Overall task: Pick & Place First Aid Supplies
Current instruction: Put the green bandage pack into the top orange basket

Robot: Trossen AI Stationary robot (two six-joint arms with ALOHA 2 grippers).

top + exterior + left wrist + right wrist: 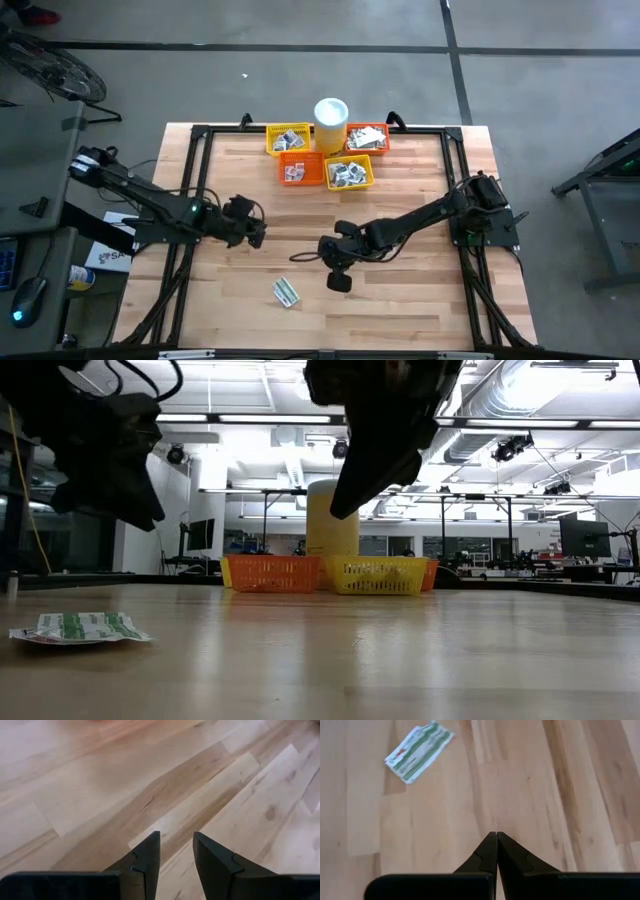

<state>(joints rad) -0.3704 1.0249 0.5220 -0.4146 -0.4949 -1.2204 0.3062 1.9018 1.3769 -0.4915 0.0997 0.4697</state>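
On the table (420,300), a flat white-and-green packet (287,292) lies alone

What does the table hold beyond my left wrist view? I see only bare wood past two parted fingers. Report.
Observer: One green-and-white packet lies flat on the table's near side, away from both arms.
Operator: Give me the right gripper's position.
Observer: The right gripper hangs above the wood beside that packet, not touching it.
Operator: State its fingers.
Observer: The right wrist view shows them shut, holding nothing.
Operator: Now the baskets.
Observer: Yellow and orange baskets cluster at the far edge around a white-topped yellow canister, with packets inside.
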